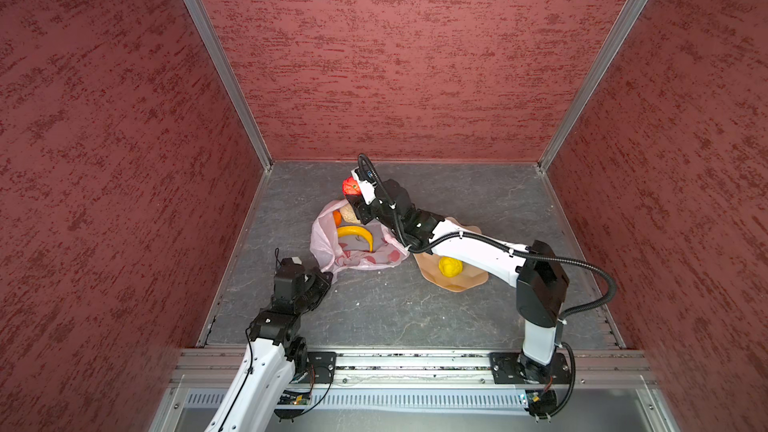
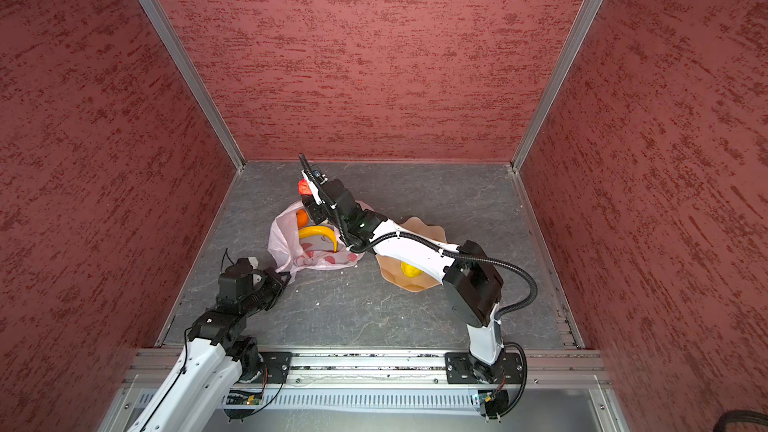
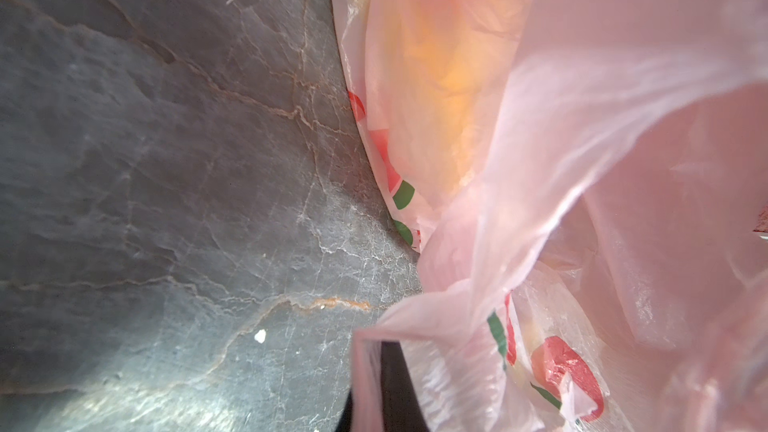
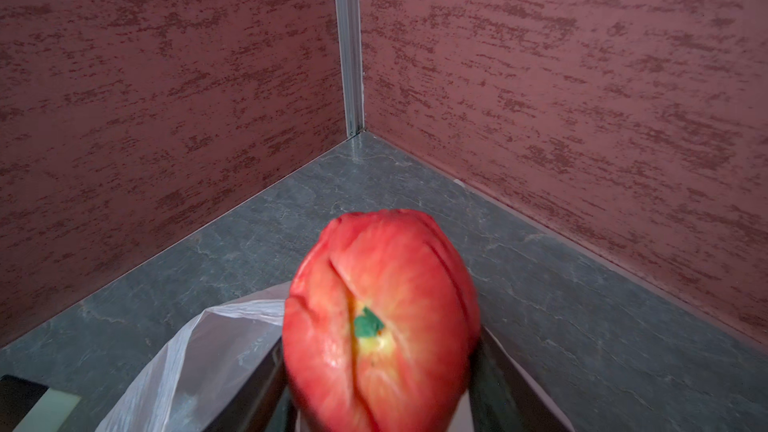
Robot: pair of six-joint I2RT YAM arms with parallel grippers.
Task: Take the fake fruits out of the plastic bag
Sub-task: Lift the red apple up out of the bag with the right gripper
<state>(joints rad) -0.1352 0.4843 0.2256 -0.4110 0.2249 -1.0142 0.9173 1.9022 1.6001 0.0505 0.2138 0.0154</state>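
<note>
Bearing unreadable red and green print (image 3: 569,367), the plastic bag (image 1: 325,243) lies open.

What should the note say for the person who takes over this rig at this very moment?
Left gripper: shut on a near corner of the thin translucent pink plastic bag.
Right gripper: shut on the red toy fruit, raised clear of the bag.
Done: bumpy yellow toy fruit lies on the tan wavy-edged plate.
To do: set down the red one; then take out the curved yellow banana, the round orange fruit and the cream lumpy one from the open bag. Others may be hidden.
</note>
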